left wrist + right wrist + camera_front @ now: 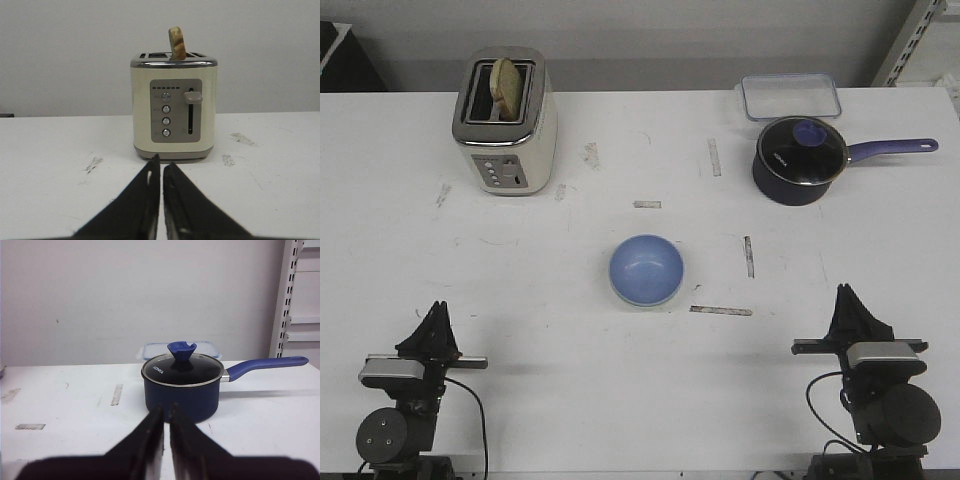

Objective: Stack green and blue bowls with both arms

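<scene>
Blue bowl (646, 269) sits mid-table, with a pale rim under it at the lower edge, probably the green bowl, so the stack looks done. Left gripper (438, 312) and right gripper (846, 298) sit at the near edge, well apart from it, jaws closed, holding nothing. Likely nothing left.

Glossy smooth blue bowl (646, 269), scuffed matt white table (540, 380), cream toaster (506, 122) with brushed metal top, glass-lidded pot (800, 160)
</scene>
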{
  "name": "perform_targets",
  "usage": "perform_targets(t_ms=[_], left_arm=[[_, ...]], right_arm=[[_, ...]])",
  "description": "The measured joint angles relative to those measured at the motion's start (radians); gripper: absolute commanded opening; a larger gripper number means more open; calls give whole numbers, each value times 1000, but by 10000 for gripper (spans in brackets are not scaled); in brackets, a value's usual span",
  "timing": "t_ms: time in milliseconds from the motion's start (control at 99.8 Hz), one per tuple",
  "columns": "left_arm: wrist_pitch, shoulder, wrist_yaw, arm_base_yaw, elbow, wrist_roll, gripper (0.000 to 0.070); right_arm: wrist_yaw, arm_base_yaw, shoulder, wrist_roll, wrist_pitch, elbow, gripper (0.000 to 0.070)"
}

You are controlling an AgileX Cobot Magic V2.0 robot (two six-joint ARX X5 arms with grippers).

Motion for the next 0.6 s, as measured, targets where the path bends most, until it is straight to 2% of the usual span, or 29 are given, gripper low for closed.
perform_targets(t_ms=[602], left_arm=[[-74,-11,0,12,-53,0,1]], right_arm=[[0,0,0,0,0,0,13]])
